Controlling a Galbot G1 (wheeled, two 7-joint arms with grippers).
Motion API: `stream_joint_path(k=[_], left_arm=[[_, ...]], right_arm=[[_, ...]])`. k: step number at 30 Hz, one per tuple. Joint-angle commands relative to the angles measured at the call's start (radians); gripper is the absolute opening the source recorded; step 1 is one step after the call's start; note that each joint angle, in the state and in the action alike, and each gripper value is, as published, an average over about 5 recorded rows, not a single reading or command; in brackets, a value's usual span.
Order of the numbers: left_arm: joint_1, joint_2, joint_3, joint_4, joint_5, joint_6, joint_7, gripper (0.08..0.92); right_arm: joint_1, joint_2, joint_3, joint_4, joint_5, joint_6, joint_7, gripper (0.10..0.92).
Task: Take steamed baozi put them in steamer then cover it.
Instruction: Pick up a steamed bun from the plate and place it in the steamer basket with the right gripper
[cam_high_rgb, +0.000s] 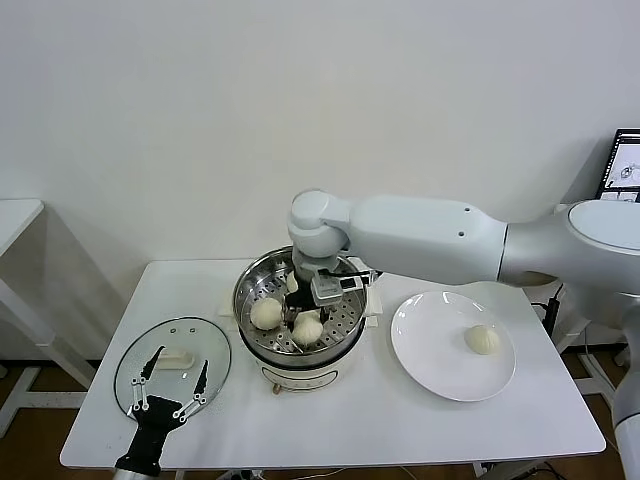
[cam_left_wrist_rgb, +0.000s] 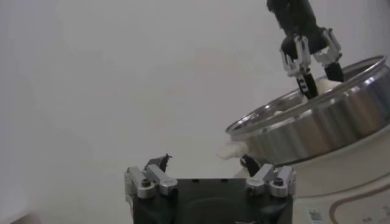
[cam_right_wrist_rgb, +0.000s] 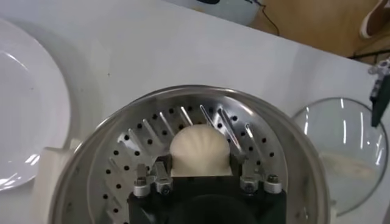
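The steamer (cam_high_rgb: 252, 280) stands mid-table on its cream base, with three baozi showing in it (cam_high_rgb: 265, 313) (cam_high_rgb: 307, 330). My right gripper (cam_high_rgb: 303, 312) reaches down into the basket. In the right wrist view its fingers press both sides of a pleated baozi (cam_right_wrist_rgb: 200, 146) that rests on the perforated bottom (cam_right_wrist_rgb: 137, 146); the right gripper (cam_right_wrist_rgb: 201, 163) is shut on it. One more baozi (cam_high_rgb: 482, 339) lies on the white plate (cam_high_rgb: 430, 350). The glass cover (cam_high_rgb: 135, 370) lies flat at the table's left. My left gripper (cam_high_rgb: 175, 388) hovers open over it, holding nothing.
The cover's cream bar handle (cam_high_rgb: 178, 357) shows between the left fingertips. From the left wrist, the steamer (cam_left_wrist_rgb: 317, 122) and the right gripper (cam_left_wrist_rgb: 311, 61) show beyond the open left gripper (cam_left_wrist_rgb: 205, 163). A second white table (cam_high_rgb: 15, 215) stands at the far left.
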Motion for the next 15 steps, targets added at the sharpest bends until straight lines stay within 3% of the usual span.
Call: stream_joint_path(k=[1, 6, 15], left_arm=[[0.0, 0.0, -0.003, 0.001, 0.0, -0.002, 0.0, 0.823], [-0.001, -0.001, -0.002, 0.004, 0.0, -0.004, 0.001, 0.823], [-0.005, 0.0, -0.002, 0.01, 0.0, -0.007, 0.002, 0.823]], right_arm=[[-0.03, 0.021, 0.0, -0.003, -0.034, 0.03, -0.002, 0.661], [-0.029, 0.022, -0.003, -0.002, -0.032, 0.026, -0.005, 0.686], [-0.005, -0.007, 0.021, 0.006, -0.002, -0.012, -0.02, 0.819]])
